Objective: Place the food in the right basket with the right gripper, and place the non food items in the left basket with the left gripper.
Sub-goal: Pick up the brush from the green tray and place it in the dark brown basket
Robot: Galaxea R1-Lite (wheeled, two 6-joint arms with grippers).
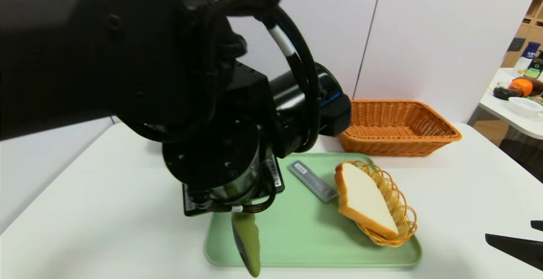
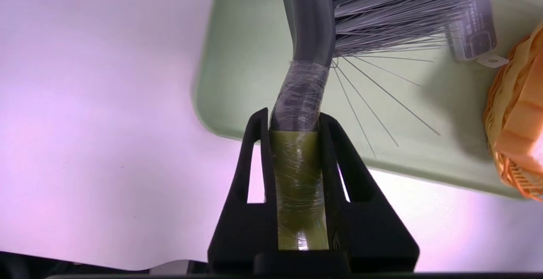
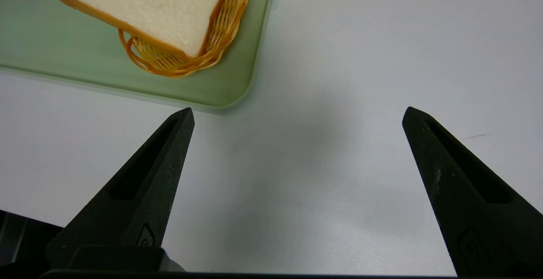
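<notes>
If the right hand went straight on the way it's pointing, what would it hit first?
Probably the bare white table, just beside the corner of the green tray. Nothing shows between the open right hand and the table, though how far off it is remains unclear.

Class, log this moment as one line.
left gripper: shut on olive-handled bristle brush | right gripper: open, empty | white bread slice: on yellow oval wicker dish

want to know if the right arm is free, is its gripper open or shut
Open: the right gripper has its jaws spread wide, with only bare table between them.
</notes>
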